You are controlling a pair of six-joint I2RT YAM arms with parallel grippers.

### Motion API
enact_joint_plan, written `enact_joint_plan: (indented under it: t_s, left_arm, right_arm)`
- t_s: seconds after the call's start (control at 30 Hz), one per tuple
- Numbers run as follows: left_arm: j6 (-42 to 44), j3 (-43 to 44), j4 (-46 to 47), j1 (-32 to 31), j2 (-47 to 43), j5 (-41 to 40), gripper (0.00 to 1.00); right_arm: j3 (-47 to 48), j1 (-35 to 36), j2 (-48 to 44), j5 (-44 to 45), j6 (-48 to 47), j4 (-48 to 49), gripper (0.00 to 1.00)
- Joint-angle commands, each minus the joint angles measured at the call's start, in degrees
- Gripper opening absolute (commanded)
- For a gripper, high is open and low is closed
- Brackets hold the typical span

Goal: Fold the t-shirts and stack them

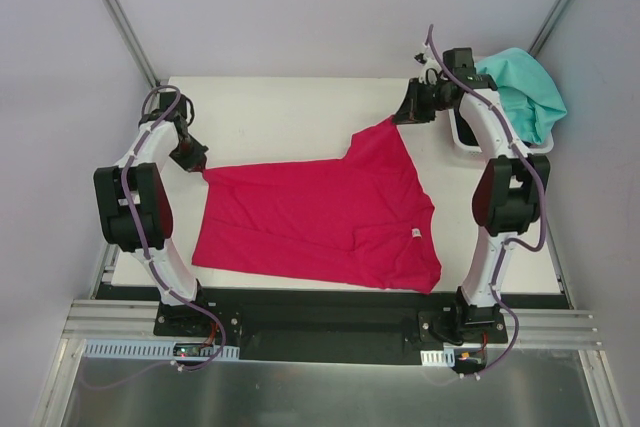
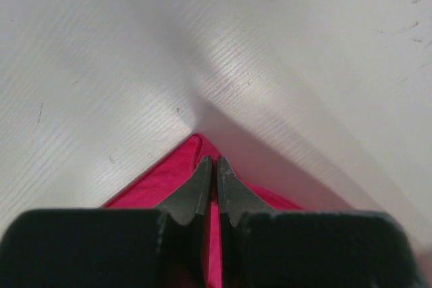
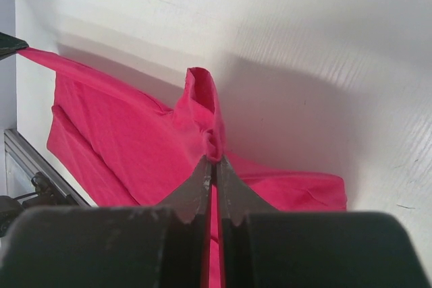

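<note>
early going, by the look of it: the pink shirt (image 1: pixel 320 222) lies mostly flat across the middle of the frame, with no fold finished and no stack begun. the teal shirt (image 1: pixel 522 87) hangs over the basket (image 1: pixel 463 139) at upper right. the left gripper (image 2: pixel 216 170) is closed tight on the pink shirt's left corner, cloth running back between its fingers. the right gripper (image 3: pixel 214 166) is likewise pinched on a raised peak of cloth at the shirt's upper edge.

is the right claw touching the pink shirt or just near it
Touching. The right wrist view shows the right claw shut on a raised fold of the pink shirt, with cloth pinched inside it.
</note>
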Motion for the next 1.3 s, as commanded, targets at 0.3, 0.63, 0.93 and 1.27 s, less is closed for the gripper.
enact_joint_plan:
  t_s: [0.3, 0.63, 0.93, 1.27]
  left_arm:
    - [1.11, -0.32, -0.97, 0.64, -2.17, -0.36, 0.00]
    - [1.29, -1.20, -1.06, 0.64, -1.90, 0.52, 0.00]
    - [0.85, -2.87, -0.97, 0.64, -3.48, 1.22, 0.00]
    - [1.82, -4.10, -1.23, 0.64, -8.41, 1.66, 0.00]
  right_arm:
    - [-4.27, -0.31, -9.19, 0.37, 1.17, 0.13, 0.00]
    - [-11.56, -0.31, -16.40, 1.34, 1.26, 0.22, 0.01]
    - [-17.19, 0.48, -22.20, 2.39, 1.26, 0.22, 0.01]
    - [-20.62, 1.45, -26.77, 3.27, 1.52, -0.84, 0.01]
